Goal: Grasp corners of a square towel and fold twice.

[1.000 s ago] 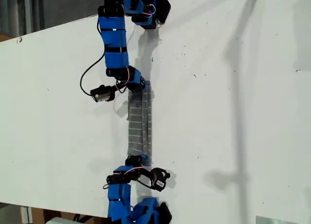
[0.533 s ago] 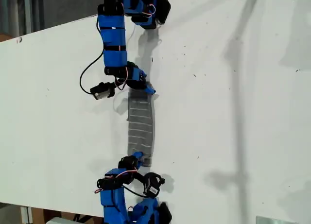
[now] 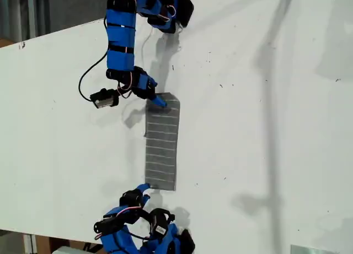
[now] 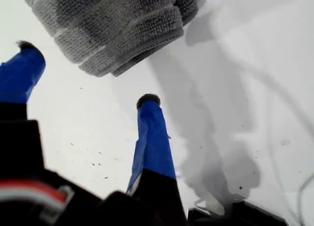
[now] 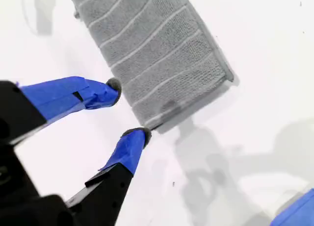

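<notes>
bare white table (image 3: 265, 127) open on the exterior view's right, folded towel (image 3: 162, 141) lying flat between two arms

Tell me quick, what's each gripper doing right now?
My first gripper: open, empty, just off the towel.
My second gripper: open, empty, fingertips at the towel's edge.

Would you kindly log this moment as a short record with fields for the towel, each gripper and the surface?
towel: the towel lies flat as a narrow folded strip
first gripper: my first gripper jaws open, off the cloth
second gripper: my second gripper jaws open at the towel's end, nothing clamped
surface: white table
</notes>
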{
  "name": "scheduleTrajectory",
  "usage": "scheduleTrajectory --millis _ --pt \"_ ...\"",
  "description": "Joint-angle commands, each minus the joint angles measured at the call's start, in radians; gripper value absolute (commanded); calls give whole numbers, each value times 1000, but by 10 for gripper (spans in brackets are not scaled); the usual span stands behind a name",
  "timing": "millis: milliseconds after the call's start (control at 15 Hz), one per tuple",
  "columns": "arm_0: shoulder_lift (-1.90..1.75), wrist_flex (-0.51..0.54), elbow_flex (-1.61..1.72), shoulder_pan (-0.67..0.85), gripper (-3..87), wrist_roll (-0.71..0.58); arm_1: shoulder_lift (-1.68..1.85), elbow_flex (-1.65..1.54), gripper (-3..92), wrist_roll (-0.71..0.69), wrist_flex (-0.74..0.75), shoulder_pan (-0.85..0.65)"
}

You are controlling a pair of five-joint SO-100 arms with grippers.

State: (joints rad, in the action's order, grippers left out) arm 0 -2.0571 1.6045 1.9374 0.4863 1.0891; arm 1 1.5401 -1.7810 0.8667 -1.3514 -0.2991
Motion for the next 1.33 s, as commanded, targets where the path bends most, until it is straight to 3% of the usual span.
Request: scheduleTrajectory --millis 0,200,267,333,467,667,867,1067,1133,1267 --pt "-49 -48 55 29 156 -12 -72 51 392 -25 55 -31" --pt "-121 -140 199 12 156 28 -281 87 393 -35 118 -60" --pt "-163 -172 255 12 156 41 -347 121 302 -41 118 -64" --pt "-204 -198 302 11 156 57 -371 141 -2 -31 95 -75" --pt "-273 -258 393 -26 156 101 -318 32 -2 8 101 -112" --pt "-264 -407 522 -78 156 152 43 -407 -2 178 181 -149" --pt "-258 -505 589 -67 156 143 518 -715 -2 448 163 14" --pt "-175 -592 618 21 155 61 881 -758 -2 698 -29 206" --pt "-80 -661 612 54 155 3 968 -710 -2 709 -100 219" --pt "135 -663 492 66 155 -21 1009 -551 -2 586 -172 126"
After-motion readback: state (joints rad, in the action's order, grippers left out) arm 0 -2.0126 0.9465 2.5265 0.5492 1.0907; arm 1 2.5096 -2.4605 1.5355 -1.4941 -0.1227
